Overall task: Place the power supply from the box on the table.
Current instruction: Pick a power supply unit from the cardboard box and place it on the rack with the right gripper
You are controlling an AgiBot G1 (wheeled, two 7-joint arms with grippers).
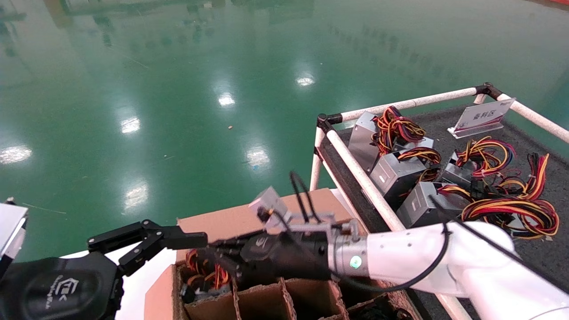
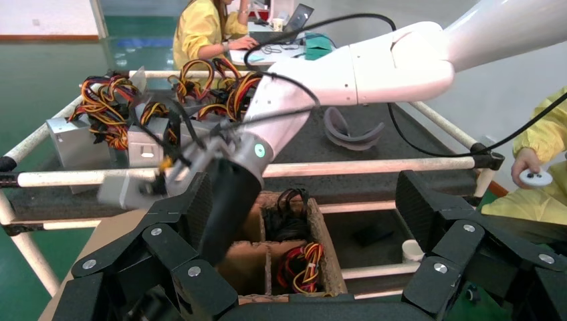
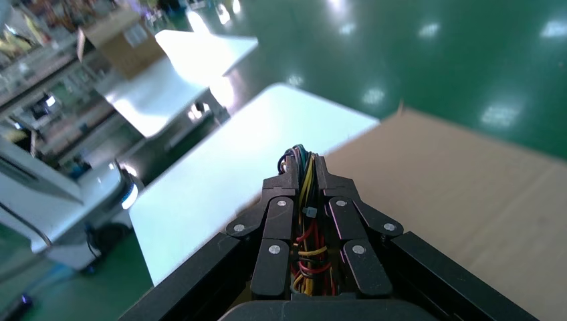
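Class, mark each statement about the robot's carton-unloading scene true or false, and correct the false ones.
1. The right claw is shut on a bundle of wires. True.
2. The left claw grips a power supply. False: it is open and holds nothing, beside the box.
3. Several power supplies lie on the table. True.
4. The white sign stands inside the box. False: it stands on the table.
5. Every box cell in view is full. False: some cells are empty.

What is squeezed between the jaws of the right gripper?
A bundle of wires, red, yellow and black, from a power supply; the right wrist view shows the right gripper shut on it.
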